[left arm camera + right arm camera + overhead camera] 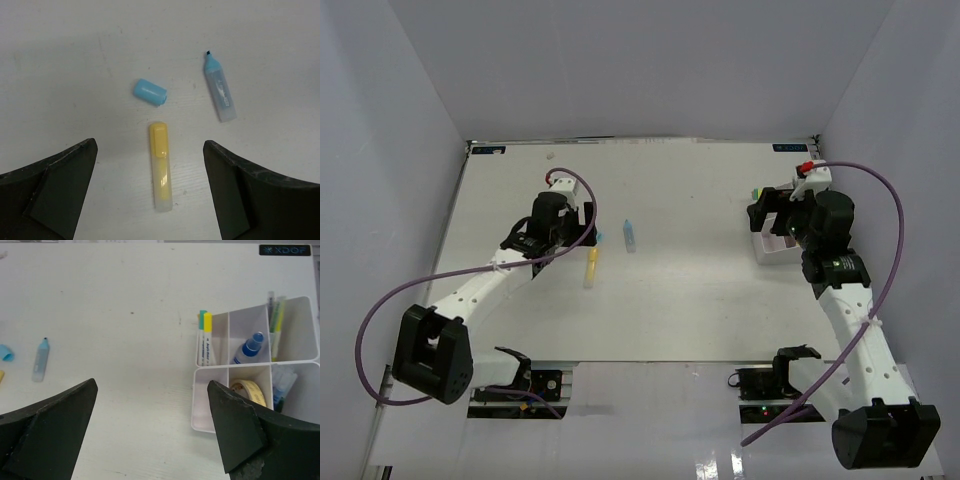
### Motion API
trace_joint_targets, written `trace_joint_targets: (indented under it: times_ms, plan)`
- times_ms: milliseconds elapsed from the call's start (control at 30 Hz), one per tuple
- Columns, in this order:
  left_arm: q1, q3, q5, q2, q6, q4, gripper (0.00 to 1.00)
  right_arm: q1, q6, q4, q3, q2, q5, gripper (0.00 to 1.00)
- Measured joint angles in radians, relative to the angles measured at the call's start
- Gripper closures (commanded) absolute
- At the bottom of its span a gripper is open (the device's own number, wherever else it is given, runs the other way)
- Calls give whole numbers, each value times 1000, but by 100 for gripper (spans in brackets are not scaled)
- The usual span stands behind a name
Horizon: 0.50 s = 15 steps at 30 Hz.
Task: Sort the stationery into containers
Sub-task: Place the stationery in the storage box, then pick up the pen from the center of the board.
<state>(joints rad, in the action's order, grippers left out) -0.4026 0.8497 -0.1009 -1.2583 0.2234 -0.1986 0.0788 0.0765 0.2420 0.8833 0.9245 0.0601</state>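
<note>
A yellow highlighter (161, 165) lies on the white table, lengthwise between the fingers of my open left gripper (150, 145), which hovers above it. Just beyond lie a light-blue cap (149, 91) and an uncapped blue marker (220, 92). In the top view the yellow highlighter (590, 268) and blue marker (630, 236) sit right of the left gripper (582, 232). My right gripper (152, 385) stands open and empty above the left edge of the white organizer box (227, 367). The box holds teal- and yellow-capped markers (204, 337), a blue bottle (248, 347), a tape roll (247, 390) and thin pens (275, 322).
Grey walls enclose the table on three sides. A black label (284, 249) marks the back right corner. Purple cables (890, 200) loop beside each arm. The organizer box (767, 250) sits at the right, partly under the right arm.
</note>
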Motion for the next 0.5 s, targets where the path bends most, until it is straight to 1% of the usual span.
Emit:
trace_joint_targets:
  times_ms: [33, 67, 100, 267, 400, 500]
  plan:
    - [0, 0, -11, -11, 7, -18, 2, 0, 9, -29, -25, -18, 31, 3]
    - [0, 0, -19, -25, 14, -38, 2, 0, 19, -50, -47, -34, 56, 9]
    - [0, 0, -24, -35, 21, -54, 4, 0, 26, -69, -66, -48, 77, 10]
    - [-11, 0, -37, -85, 52, -113, 7, 0, 61, -115, -106, -83, 127, 10]
    - [-37, 0, -41, -145, 72, -143, 10, 0, 75, -150, -129, -108, 134, 10]
    - [-54, 2, -49, -195, 83, -164, 14, 0, 76, -162, -142, -114, 134, 10]
